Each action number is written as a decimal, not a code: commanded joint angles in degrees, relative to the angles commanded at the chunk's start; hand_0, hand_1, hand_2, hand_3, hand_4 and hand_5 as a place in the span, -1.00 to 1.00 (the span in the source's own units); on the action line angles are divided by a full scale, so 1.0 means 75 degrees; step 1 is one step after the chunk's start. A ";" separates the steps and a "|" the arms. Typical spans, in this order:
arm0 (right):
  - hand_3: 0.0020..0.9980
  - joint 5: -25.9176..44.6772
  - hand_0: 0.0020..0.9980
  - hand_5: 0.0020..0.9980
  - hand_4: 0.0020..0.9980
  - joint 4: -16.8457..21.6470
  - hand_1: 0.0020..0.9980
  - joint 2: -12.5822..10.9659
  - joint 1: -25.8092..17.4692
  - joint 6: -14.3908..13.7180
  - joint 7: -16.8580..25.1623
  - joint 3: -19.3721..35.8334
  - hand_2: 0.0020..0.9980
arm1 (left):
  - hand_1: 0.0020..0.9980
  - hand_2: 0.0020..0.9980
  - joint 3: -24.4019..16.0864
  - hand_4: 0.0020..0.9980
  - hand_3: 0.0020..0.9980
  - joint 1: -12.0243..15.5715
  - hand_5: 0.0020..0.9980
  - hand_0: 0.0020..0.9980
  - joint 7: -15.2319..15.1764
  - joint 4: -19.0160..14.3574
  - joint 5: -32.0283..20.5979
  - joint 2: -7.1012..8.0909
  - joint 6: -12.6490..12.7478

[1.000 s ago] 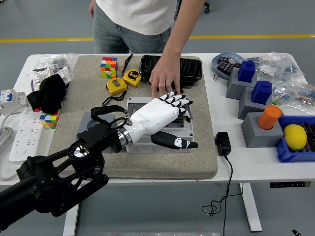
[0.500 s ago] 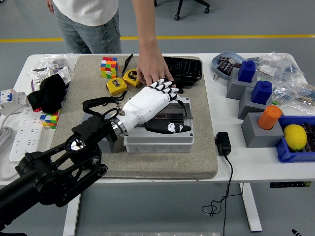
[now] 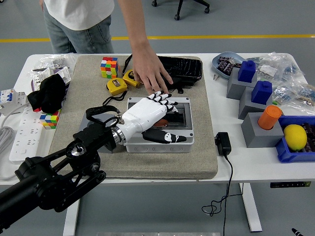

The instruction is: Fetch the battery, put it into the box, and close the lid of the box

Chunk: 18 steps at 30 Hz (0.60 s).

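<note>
The white worktop (image 3: 256,162) stood on a grey floor with a yellow line running behind it. A beige mat (image 3: 147,164) covered the middle of the worktop, and its near edge reached almost to the near edge of the worktop. On the mat lay a grey box (image 3: 184,140) with its lid (image 3: 181,109) lying flat over it. The left hand (image 3: 150,114) rested on the lid, its fingers (image 3: 165,101) stretched out and slightly spread, the thumb lying along the near side; it held nothing. The battery could not be told apart in the view.

A person stood at the far side, and the person's hand (image 3: 150,73) pressed on the mat just behind the box, beside a black tray (image 3: 187,69) and two yellow tape measures (image 3: 116,86). The mat in front of the box was bare. A black charger (image 3: 222,144) lay just right of the mat.
</note>
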 joint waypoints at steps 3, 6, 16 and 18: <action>0.72 -0.0107 0.97 1.00 1.00 0.0000 0.94 0.0006 -0.0014 0.0000 -0.0034 0.0112 0.81 | 1.00 0.80 -0.0274 1.00 0.42 0.0088 1.00 1.00 -0.0084 -0.0246 -0.0061 -0.0026 0.0112; 0.72 -0.0185 0.97 1.00 1.00 0.0000 0.94 0.0014 -0.0017 0.0006 -0.0054 0.0196 0.81 | 1.00 0.80 -0.0846 1.00 0.42 0.0327 1.00 1.00 -0.0228 -0.0661 -0.0495 -0.0101 0.0065; 0.72 -0.0130 0.97 1.00 1.00 0.0000 0.94 0.0054 -0.0046 -0.0005 -0.0033 0.0168 0.81 | 0.62 0.55 -0.3796 1.00 0.44 0.1941 0.88 0.62 0.0188 -0.2485 -0.3588 -0.0471 -0.1682; 0.72 -0.0131 0.97 1.00 1.00 0.0000 0.94 0.0054 -0.0047 -0.0008 -0.0034 0.0165 0.81 | 0.62 0.55 -0.4430 1.00 0.44 0.2261 0.88 0.62 0.0583 -0.2775 -0.4233 -0.0532 -0.2298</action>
